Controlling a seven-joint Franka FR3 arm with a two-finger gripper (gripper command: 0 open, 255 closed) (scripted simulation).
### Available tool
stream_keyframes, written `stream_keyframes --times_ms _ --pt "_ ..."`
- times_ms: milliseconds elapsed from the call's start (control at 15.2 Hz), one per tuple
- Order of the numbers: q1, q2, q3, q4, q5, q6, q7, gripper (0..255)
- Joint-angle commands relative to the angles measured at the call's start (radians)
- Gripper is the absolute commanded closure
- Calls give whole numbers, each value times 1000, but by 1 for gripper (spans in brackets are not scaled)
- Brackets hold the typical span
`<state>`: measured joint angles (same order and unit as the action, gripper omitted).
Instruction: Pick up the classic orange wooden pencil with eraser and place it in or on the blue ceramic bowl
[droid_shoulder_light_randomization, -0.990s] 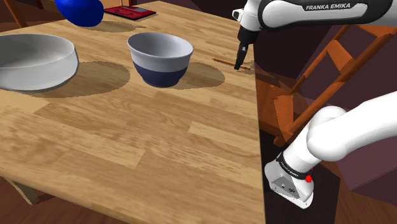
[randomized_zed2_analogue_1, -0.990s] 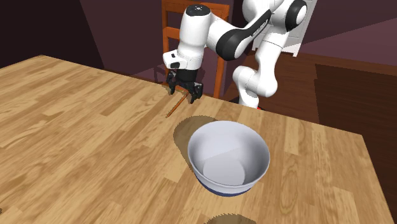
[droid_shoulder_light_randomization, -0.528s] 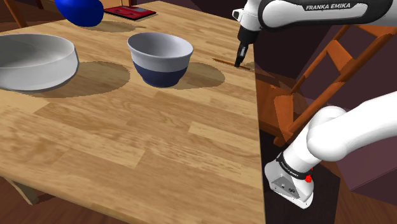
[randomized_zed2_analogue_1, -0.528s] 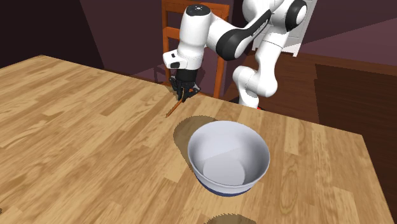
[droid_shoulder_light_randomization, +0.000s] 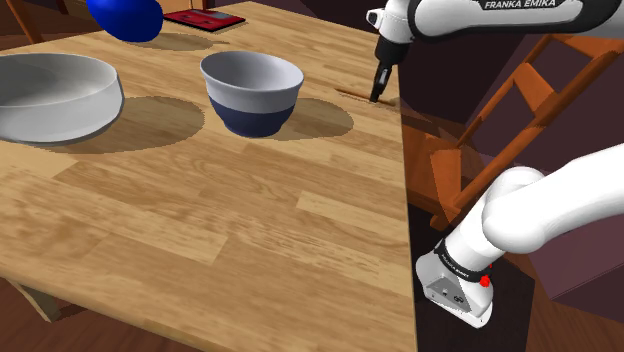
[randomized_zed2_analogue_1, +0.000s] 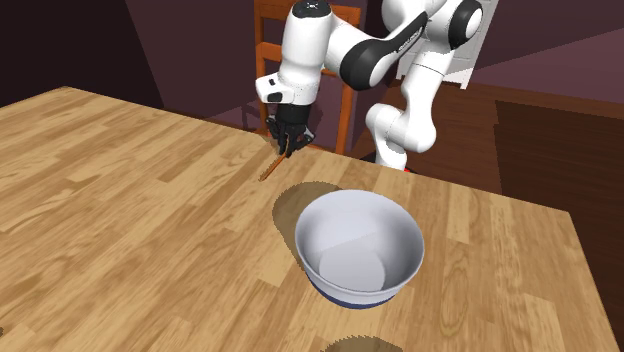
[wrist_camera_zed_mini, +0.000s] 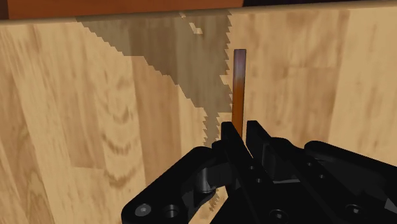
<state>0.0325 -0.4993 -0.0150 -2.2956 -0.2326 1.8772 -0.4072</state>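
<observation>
A thin orange-brown pencil (wrist_camera_zed_mini: 238, 86) is clasped between the two black fingers of my gripper (wrist_camera_zed_mini: 240, 135), and most of its length sticks out past the fingertips. In the shoulder view the gripper (droid_shoulder_light_randomization: 377, 96) points down near the table's right edge, with the pencil (droid_shoulder_light_randomization: 352, 96) reaching left from it just over the wood. The bowl (droid_shoulder_light_randomization: 251, 92), white above a dark blue base, stands to the left of the gripper. In the second exterior view the gripper (randomized_zed2_analogue_1: 288, 147) is behind the bowl (randomized_zed2_analogue_1: 360, 248), and the pencil (randomized_zed2_analogue_1: 270, 170) slants down from it.
A large grey bowl (droid_shoulder_light_randomization: 55, 95), a blue rounded object (droid_shoulder_light_randomization: 125, 17) and a flat red item (droid_shoulder_light_randomization: 205, 19) lie on the wooden table (droid_shoulder_light_randomization: 230, 230) towards the shoulder view's left. A wooden chair (droid_shoulder_light_randomization: 510, 110) stands just past the table's right edge.
The fingers stood apart around the pencil one second ago and have since shut on it. The hand has since risen slightly with the pencil.
</observation>
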Motion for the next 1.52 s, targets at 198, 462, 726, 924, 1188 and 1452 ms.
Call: stream_keyframes --times_ms 198,462,726,924,1188,1452 --pt "0 1 2 66 5 -63 -13 255" --pt "1 6 4 123 8 -115 -24 255" --pt "1 15 6 183 11 -166 -34 255" --pt "1 23 7 231 13 -205 -41 255" --pt "0 37 10 297 15 -256 -51 255" --pt "0 54 12 367 16 -307 -61 255"
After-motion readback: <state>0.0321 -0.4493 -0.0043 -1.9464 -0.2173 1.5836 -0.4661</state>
